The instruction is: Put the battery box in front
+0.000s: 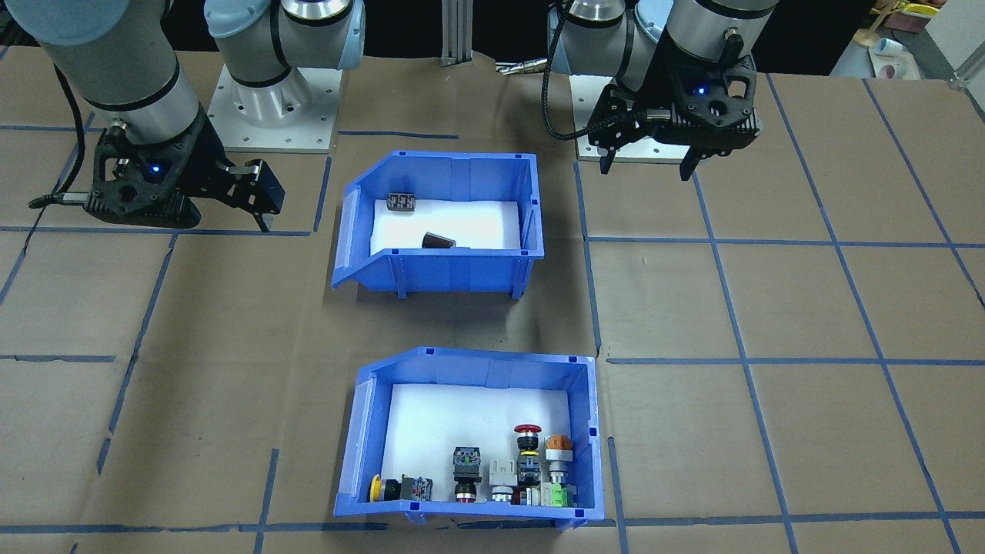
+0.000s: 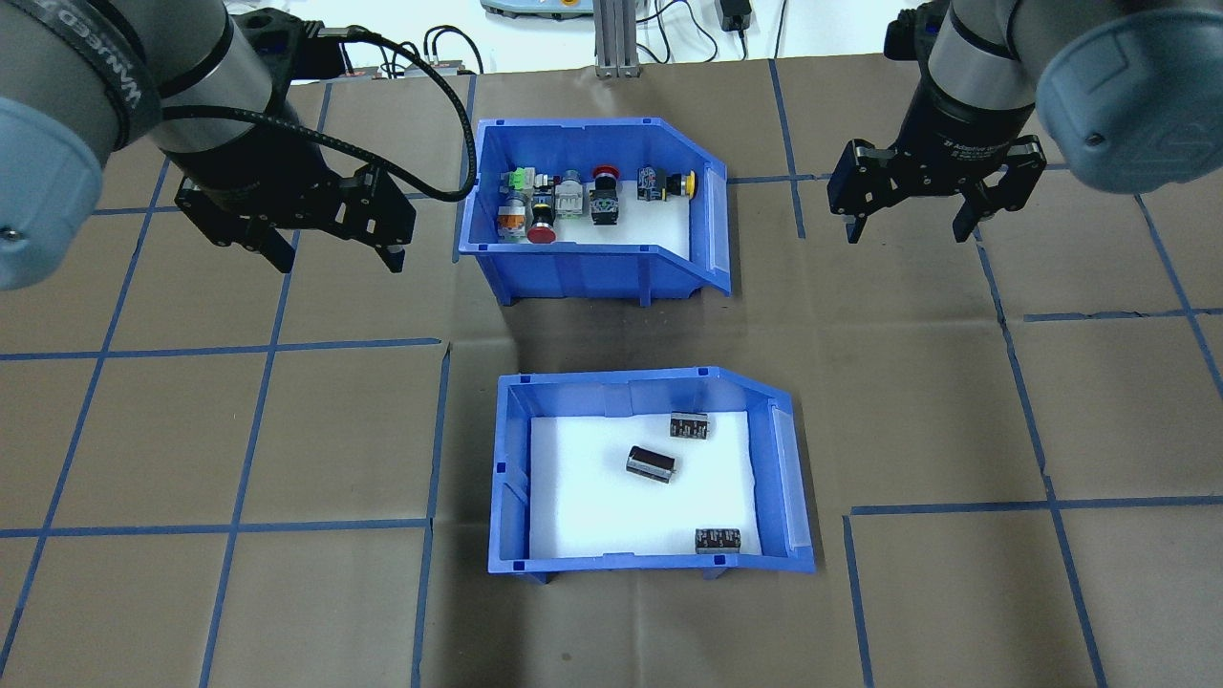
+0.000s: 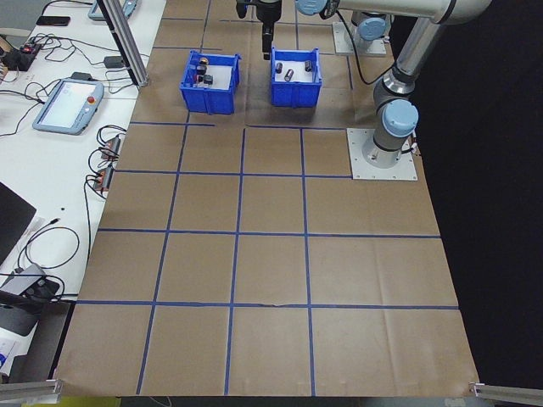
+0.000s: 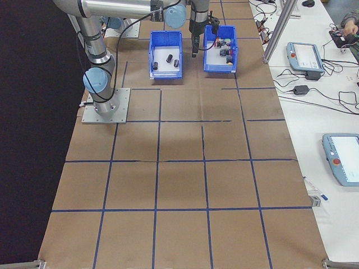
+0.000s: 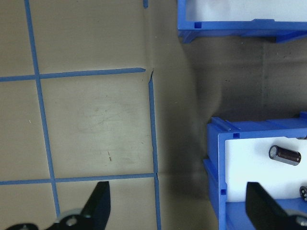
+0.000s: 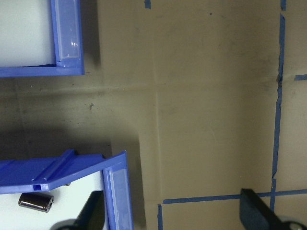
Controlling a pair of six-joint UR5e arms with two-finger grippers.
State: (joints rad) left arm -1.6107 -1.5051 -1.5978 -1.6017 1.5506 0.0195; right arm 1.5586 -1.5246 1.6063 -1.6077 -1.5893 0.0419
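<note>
Overhead exterior shows our left gripper (image 2: 330,256) and right gripper (image 2: 920,222) spread empty, clear of the blue plastic foam-floored battery box (image 2: 650,478) for approach

Two blue bins (image 2: 611,263), three batteries (image 2: 652,464)

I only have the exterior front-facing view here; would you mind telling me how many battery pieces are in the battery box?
Observer: Three; the battery box hides one battery piece behind its wall from you.
Operator: Thanks. Are both grippers open?
Observer: Yes; overhead, the left gripper and the right gripper show spread fingers, holding nothing.
Operator: Which way does its low lip face?
Observer: Toward the robot's right, like the button bin.
</note>
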